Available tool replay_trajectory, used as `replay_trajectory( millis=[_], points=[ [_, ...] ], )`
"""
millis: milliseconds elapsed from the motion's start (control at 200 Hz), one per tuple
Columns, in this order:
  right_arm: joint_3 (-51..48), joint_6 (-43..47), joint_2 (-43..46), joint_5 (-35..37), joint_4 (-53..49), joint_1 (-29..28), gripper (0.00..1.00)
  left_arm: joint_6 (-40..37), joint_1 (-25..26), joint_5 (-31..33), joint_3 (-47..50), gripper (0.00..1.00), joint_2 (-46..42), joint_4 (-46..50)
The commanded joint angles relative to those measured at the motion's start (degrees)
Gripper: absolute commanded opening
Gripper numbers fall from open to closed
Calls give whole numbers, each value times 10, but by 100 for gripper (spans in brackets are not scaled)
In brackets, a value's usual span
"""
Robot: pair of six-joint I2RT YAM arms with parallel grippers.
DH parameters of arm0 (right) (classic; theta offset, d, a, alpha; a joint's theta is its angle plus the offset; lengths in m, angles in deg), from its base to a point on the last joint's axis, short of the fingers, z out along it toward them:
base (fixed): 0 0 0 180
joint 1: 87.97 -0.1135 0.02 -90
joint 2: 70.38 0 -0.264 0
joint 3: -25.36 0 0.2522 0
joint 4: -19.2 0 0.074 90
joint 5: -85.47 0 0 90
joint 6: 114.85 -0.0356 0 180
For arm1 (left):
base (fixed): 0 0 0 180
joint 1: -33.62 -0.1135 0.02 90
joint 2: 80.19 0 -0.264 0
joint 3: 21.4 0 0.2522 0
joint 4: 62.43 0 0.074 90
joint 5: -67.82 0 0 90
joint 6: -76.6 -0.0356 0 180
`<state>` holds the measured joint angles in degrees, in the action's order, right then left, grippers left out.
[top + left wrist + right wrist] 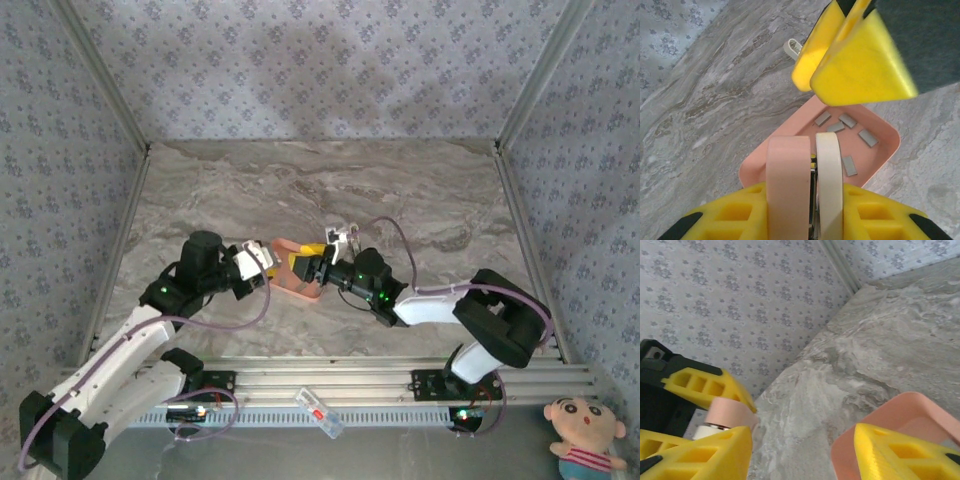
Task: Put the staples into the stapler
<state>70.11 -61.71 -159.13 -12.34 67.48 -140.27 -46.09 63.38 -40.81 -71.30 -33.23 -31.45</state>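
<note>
The stapler (787, 175), one half pink and one cream, stands on edge with metal showing in the slit between the halves. My left gripper (807, 194) is shut on it from both sides, just at the near rim of the pink tray (790, 132). Several grey staples (850, 165) lie loose on the tray floor. My right gripper (816, 86) hangs over the tray's far side. In the right wrist view its fingers (700, 455) are wide apart and open, nothing between them, with the stapler (727, 415) at left and the tray (900, 410) at right. From above, both grippers (255, 268) (318, 262) meet at the tray (300, 288).
A small white object (792, 47) lies on the marble table just beyond the tray. A clear plastic packet (318, 410) rests on the front rail between the arm bases. A plush doll (585, 440) sits at the bottom right. Patterned walls enclose the table on three sides.
</note>
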Motion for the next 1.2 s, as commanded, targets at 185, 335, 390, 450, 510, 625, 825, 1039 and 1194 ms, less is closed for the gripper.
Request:
replay_trajectory(
  millis=[185, 335, 390, 450, 510, 625, 825, 1039, 1194],
  points=[
    [18, -36, -36, -19, 68, -14, 58, -12, 5, 13, 16, 27, -8, -64],
    [32, -38, -47, -22, 68, -17, 58, -8, 6, 13, 14, 27, -1, -63],
    [39, -40, -51, -25, 65, -18, 58, -5, 6, 21, 15, 27, 0, -66],
    [43, -43, -56, -26, 67, -20, 58, -2, 6, 30, 16, 27, 1, -69],
    [45, -45, -62, -23, 70, -21, 58, -2, 7, 30, 16, 27, 4, -68],
    [53, -52, -66, -17, 69, -23, 58, 0, 9, 26, 16, 27, 12, -70],
    [46, -47, -58, -9, 59, -24, 58, 13, 10, 53, 12, 27, 25, -70],
    [32, -45, -42, 8, 54, -26, 58, 15, 10, 46, 11, 27, 25, -72],
    [63, -39, -49, 3, 25, -38, 59, 15, 11, 35, 12, 27, 24, -72]
  ],
)
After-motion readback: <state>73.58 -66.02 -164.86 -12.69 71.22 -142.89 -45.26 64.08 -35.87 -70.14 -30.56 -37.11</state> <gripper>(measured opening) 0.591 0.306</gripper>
